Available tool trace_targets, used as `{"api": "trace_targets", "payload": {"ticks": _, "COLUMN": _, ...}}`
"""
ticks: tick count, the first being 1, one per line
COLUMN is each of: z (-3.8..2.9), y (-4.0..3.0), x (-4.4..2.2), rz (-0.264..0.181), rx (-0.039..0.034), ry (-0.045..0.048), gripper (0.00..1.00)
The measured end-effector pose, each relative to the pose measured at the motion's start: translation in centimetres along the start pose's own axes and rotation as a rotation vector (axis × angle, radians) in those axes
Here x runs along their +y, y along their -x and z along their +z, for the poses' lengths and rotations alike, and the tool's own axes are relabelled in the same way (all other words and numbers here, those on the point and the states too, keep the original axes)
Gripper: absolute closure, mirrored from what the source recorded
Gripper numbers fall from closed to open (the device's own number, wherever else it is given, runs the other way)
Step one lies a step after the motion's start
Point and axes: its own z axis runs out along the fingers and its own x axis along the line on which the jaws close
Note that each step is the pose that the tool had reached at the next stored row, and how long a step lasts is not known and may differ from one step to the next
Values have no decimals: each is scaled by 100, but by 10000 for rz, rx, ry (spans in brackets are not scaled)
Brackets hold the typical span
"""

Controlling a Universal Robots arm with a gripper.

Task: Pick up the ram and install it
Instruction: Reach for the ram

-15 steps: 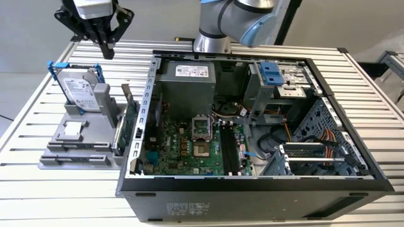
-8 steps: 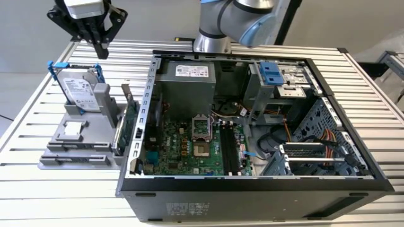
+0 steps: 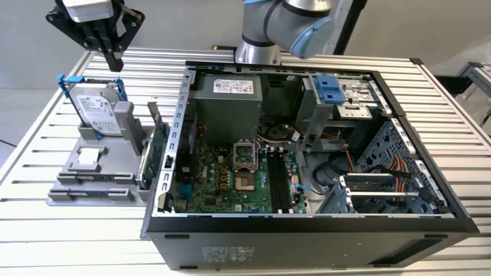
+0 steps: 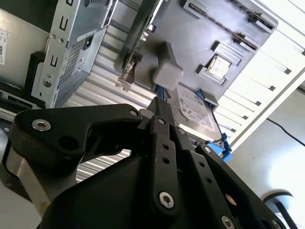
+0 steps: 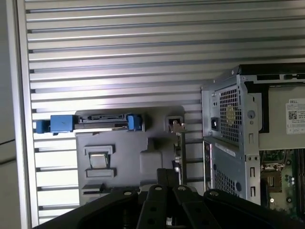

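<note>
My gripper point(image 3: 115, 63) hangs high over the table's far corner on the exterior view's left, above and behind the grey holder point(image 3: 96, 172). Its black fingers point(image 4: 161, 112) meet with nothing between them. A thin dark strip, apparently the ram point(image 3: 92, 194) on edge, sits in a long slot at the holder's near end; it is also in the second wrist view as the ram point(image 4: 217, 24). The open computer case point(image 3: 307, 144) lies to the exterior view's right, with black motherboard slots point(image 3: 276, 184) beside the processor socket.
On the holder stand a silver hard drive in a blue frame point(image 3: 100, 109) and a large green expansion card point(image 3: 157, 149). The power supply point(image 3: 226, 98) and drive cage point(image 3: 341, 98) fill the case's far end. The slatted metal table point(image 3: 452, 115) surrounds everything.
</note>
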Motion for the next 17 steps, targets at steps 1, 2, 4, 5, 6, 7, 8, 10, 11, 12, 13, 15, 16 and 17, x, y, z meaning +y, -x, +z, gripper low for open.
{"api": "trace_targets", "payload": {"ticks": 1, "z": 0, "y": -17, "x": -1, "rz": 0, "rx": 0, "ry": 0, "gripper": 100}}
{"api": "trace_targets", "payload": {"ticks": 2, "z": 0, "y": -35, "x": -2, "rz": 0, "rx": 0, "ry": 1, "gripper": 100}}
{"api": "trace_targets", "payload": {"ticks": 4, "z": -1, "y": -69, "x": -5, "rz": 0, "rx": -1, "ry": 1, "gripper": 100}}
{"api": "trace_targets", "payload": {"ticks": 5, "z": -2, "y": -87, "x": -6, "rz": -1, "rx": 0, "ry": 0, "gripper": 100}}
{"api": "trace_targets", "payload": {"ticks": 6, "z": -2, "y": -104, "x": -7, "rz": -1, "rx": 0, "ry": 0, "gripper": 100}}
{"api": "trace_targets", "payload": {"ticks": 7, "z": -2, "y": -122, "x": -9, "rz": -1, "rx": -1, "ry": 1, "gripper": 100}}
{"api": "trace_targets", "payload": {"ticks": 8, "z": -3, "y": -139, "x": -10, "rz": -1, "rx": 0, "ry": 0, "gripper": 100}}
{"api": "trace_targets", "payload": {"ticks": 10, "z": -4, "y": -175, "x": -12, "rz": 0, "rx": 0, "ry": 0, "gripper": 100}}
{"api": "trace_targets", "payload": {"ticks": 11, "z": -4, "y": -193, "x": -13, "rz": 0, "rx": -1, "ry": 1, "gripper": 100}}
{"api": "trace_targets", "payload": {"ticks": 12, "z": -4, "y": -211, "x": -15, "rz": 0, "rx": 0, "ry": 1, "gripper": 100}}
{"api": "trace_targets", "payload": {"ticks": 13, "z": -5, "y": -228, "x": -16, "rz": 0, "rx": 0, "ry": 0, "gripper": 100}}
{"api": "trace_targets", "payload": {"ticks": 15, "z": -6, "y": -263, "x": -18, "rz": 0, "rx": 0, "ry": 0, "gripper": 100}}
{"api": "trace_targets", "payload": {"ticks": 16, "z": -6, "y": -281, "x": -20, "rz": 0, "rx": -1, "ry": 1, "gripper": 100}}
{"api": "trace_targets", "payload": {"ticks": 17, "z": -7, "y": -299, "x": -21, "rz": -1, "rx": -1, "ry": 0, "gripper": 100}}
